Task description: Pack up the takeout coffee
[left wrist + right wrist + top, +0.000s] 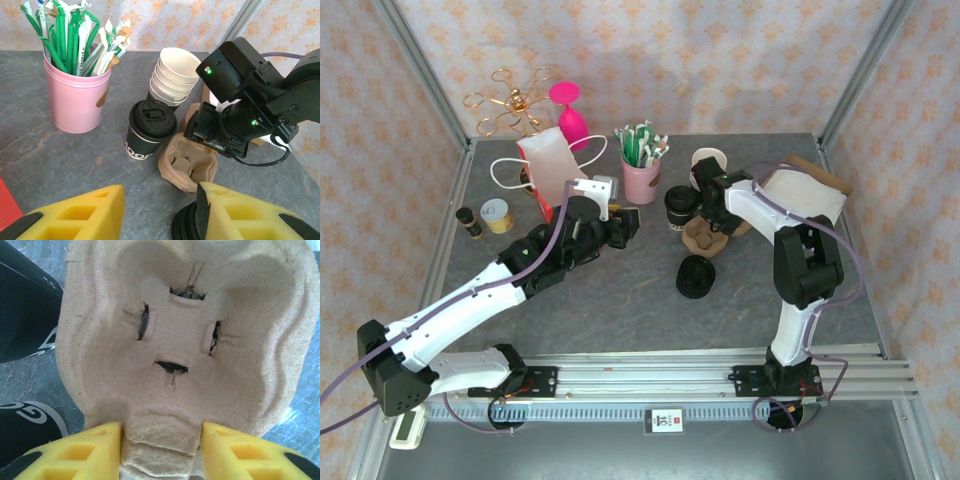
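Observation:
The takeout coffee point(678, 207) point(150, 127), a dark cup with a black lid, stands upright mid-table beside a small stack of brown pulp cup carriers point(702, 240) point(187, 165). My right gripper point(710, 222) point(161, 440) reaches down onto that stack, and its yellow fingers point(95, 450) press both sides of the near tab of the carrier point(185, 325). My left gripper point(625, 225) point(160, 200) hovers open just left of the coffee, with nothing between its fingers. It touches nothing.
A stack of lidless cups point(708, 163) point(172, 72) stands behind the coffee. A pile of black lids point(695, 277) point(186, 225) lies in front of it. A pink cup of straws point(642, 172) point(75, 95), a white paper bag point(555, 165) and a brown cardboard box stand around.

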Controlling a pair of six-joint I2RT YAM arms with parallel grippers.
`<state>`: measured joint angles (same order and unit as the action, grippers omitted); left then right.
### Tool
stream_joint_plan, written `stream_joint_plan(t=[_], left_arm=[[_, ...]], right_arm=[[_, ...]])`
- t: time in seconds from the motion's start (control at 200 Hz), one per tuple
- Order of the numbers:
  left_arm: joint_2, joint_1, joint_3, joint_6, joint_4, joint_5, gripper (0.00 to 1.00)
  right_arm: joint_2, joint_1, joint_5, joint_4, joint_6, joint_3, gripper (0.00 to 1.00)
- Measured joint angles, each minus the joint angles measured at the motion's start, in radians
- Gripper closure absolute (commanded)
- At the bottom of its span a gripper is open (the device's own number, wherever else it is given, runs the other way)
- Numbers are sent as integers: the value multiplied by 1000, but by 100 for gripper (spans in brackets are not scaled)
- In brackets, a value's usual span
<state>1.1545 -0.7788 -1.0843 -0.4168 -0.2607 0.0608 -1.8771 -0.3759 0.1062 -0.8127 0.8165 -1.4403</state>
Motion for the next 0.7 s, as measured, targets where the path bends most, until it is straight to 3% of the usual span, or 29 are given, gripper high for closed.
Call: stream_joint_plan(t=[0.526, 0.701], left_arm=[[13, 0, 0, 0, -18, 0, 55], [23, 0, -1, 0, -21, 0, 55]], right_arm=[[16, 18, 6, -63, -182, 1, 59], [65, 67, -6, -73, -271, 45, 58]])
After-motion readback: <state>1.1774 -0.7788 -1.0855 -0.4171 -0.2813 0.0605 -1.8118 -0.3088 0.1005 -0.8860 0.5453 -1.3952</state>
